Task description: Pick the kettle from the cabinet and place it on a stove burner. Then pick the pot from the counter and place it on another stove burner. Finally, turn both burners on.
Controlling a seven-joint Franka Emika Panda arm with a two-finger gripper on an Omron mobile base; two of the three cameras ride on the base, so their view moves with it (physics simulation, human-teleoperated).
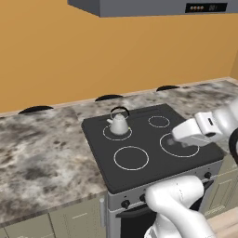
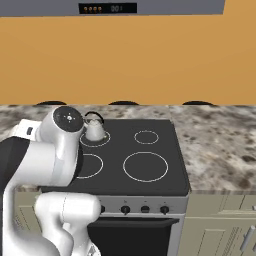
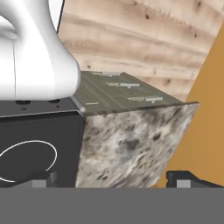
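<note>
Jaws: spread wide with nothing between them; the two dark finger tips (image 3: 183, 177) stand well apart at the bottom of the hand view, looking across the edge where cooktop meets bench.
Arm: white arm (image 1: 179, 204) rises in front of the stove, its hand reaching over the right side of the cooktop (image 1: 100, 139).
Kettle: small silver-grey kettle (image 1: 119, 124) stands upright on the back-left burner ring, black arched handle up; seen likewise in the right base view (image 2: 94, 131). Well apart from the jaws.
Kettle handling: judged light and rigid. Its smooth cone sides would likely slip under a pinch, so the arched handle is the safest hold, taken across its top.
Free burners: front-left ring (image 1: 131, 158) and small back-right ring (image 1: 159, 121) lie bare; the large front-right ring (image 1: 179, 145) sits partly under the hand.
Bench: mottled stone bench (image 1: 42, 144) flanks the stove on both sides; in the hand view its right-hand slab (image 3: 131, 140) lies just beside the black glass.
Pot: by the task it waits on the bench and looks to be the next thing to fetch.
Pot handling: judged stiff and heavier than the kettle, and too wide to span. Pinching the rim wall, one finger inside and one outside, seems the best hold; it may tilt if taken off-centre.
Knobs: black knobs (image 1: 125, 203) line the stove front below the glass; whether any is turned I cannot tell.
</note>
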